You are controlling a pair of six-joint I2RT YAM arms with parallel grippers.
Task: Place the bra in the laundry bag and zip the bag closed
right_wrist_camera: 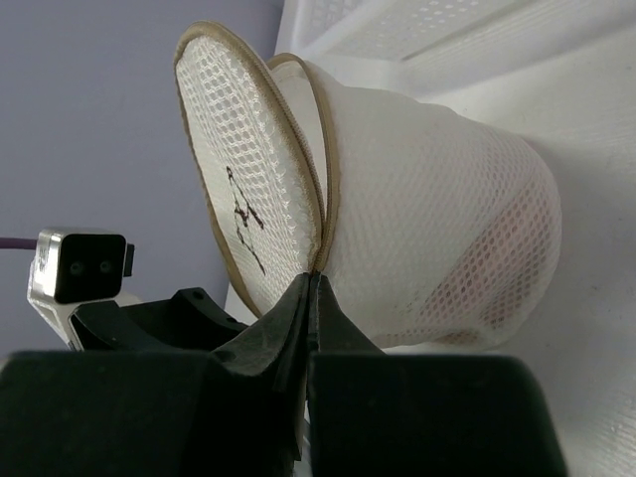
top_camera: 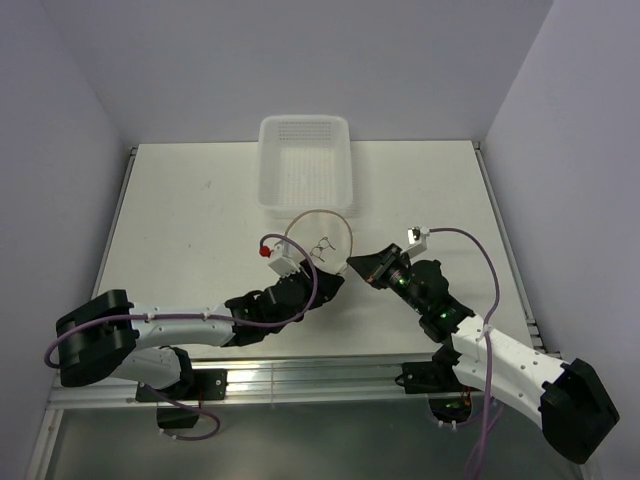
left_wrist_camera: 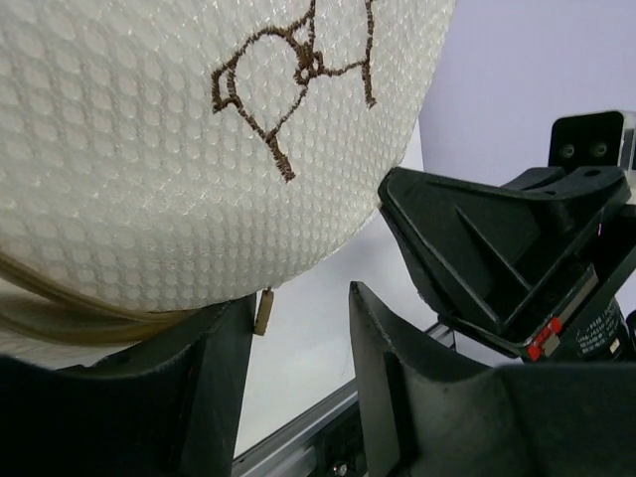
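Right gripper (right_wrist_camera: 314, 283): black jaws pressed together, pinching tan-bound rim | white honeycomb-mesh cylindrical laundry bag (right_wrist_camera: 427, 199): round lid ajar, on white table (top_camera: 180, 220) just beside perforated plastic basket (top_camera: 305, 121) | left gripper (left_wrist_camera: 298, 298): fingers spread

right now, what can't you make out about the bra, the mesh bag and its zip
- pink padded bra: right wrist view gives only a pale blur through the white mesh laundry bag.
- how far it is zipped: the black right gripper covers the rim there; the left wrist view crops it.
- top view: rim too small to judge.
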